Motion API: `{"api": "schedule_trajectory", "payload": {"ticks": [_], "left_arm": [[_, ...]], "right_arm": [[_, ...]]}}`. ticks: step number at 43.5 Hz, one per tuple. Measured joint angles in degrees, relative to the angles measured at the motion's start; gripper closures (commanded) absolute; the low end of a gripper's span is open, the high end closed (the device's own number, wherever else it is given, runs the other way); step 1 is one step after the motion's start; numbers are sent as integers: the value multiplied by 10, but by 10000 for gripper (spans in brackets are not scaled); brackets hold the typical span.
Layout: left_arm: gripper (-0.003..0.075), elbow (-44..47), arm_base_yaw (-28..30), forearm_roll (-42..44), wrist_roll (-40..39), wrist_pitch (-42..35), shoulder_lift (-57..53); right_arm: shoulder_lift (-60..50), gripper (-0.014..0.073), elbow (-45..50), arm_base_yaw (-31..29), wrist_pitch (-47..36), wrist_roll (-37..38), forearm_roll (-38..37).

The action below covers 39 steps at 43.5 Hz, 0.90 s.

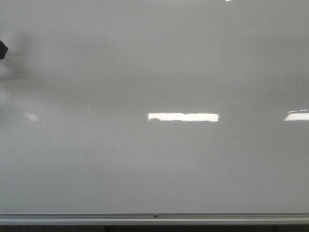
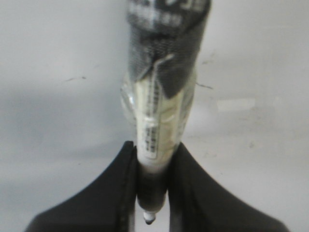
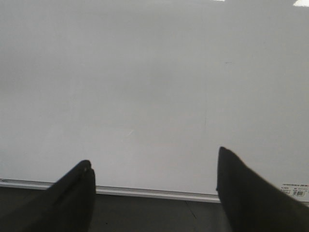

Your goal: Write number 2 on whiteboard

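The whiteboard (image 1: 159,159) fills the front view, glossy grey-white with bright light reflections and a silver rail (image 1: 154,218) along its near edge. No number 2 shows on it in any view. My left gripper (image 2: 155,145) is shut on a marker (image 2: 157,121) with a pale barrel and black label. The marker's uncapped dark tip (image 2: 149,220) points toward the wrist, and the board (image 2: 53,121) lies behind it. A small dark piece (image 1: 2,49) at the left edge of the front view may be this arm. My right gripper (image 3: 153,158) is open and empty over the board's (image 3: 154,82) edge.
Two short faint dark strokes (image 2: 77,78) (image 2: 204,87) mark the board near the marker. In the right wrist view the board's rail (image 3: 154,192) borders a dark surface (image 3: 154,215), and a small printed sticker (image 3: 294,189) sits at the board's corner.
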Motion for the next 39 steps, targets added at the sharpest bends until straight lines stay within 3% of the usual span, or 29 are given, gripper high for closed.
{"api": "schedule_trajectory", "payload": {"ticks": [5, 11, 23, 30, 39], "left_arm": [[741, -5, -4, 0, 5, 69, -49], [741, -35, -30, 2, 66, 176, -101], [741, -124, -166, -23, 202, 390, -137], [740, -146, -273, -43, 269, 447, -126], [741, -147, -395, -51, 309, 455, -103]], "right_arm": [[5, 44, -15, 0, 21, 0, 13], [37, 45, -53, 0, 72, 0, 23], [132, 45, -134, 21, 164, -112, 101], [182, 45, -177, 69, 200, -210, 163], [232, 45, -203, 160, 223, -335, 208]]}}
